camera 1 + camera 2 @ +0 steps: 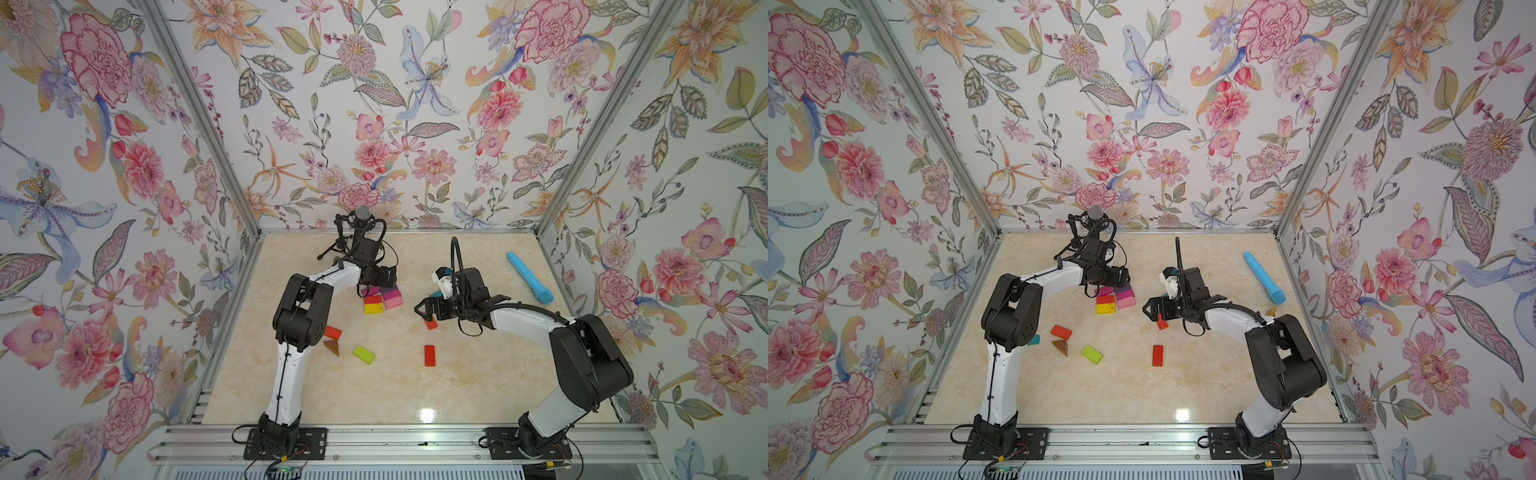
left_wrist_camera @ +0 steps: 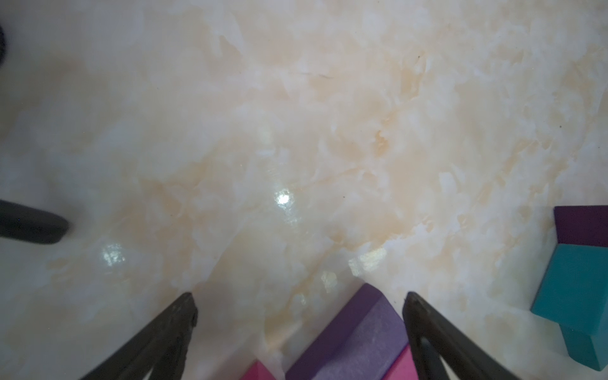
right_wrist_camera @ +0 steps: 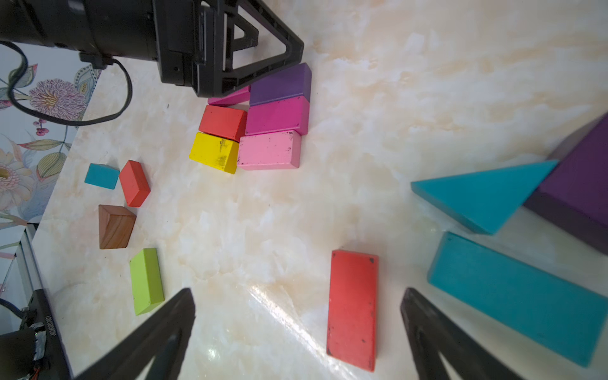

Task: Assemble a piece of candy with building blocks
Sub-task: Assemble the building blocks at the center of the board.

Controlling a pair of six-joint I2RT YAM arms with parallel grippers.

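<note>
While the left arm and right arm reach inward with elbows bent, the left claw hangs spread and empty, low over the glossy marbled worktop. A matte purple brick lies partly between its fingers, long axis slanting ahead. The right claw stands apart too, gripping nothing. A flat, scuffed red brick lies under its gap, lengthwise along the reach. Just outside one finger rest a teal brick and a sharp-edged teal triangle.

The left arm and right arm have white links, black joints, black cables and screwed black base plates; the left tool and right tool are black.
</note>
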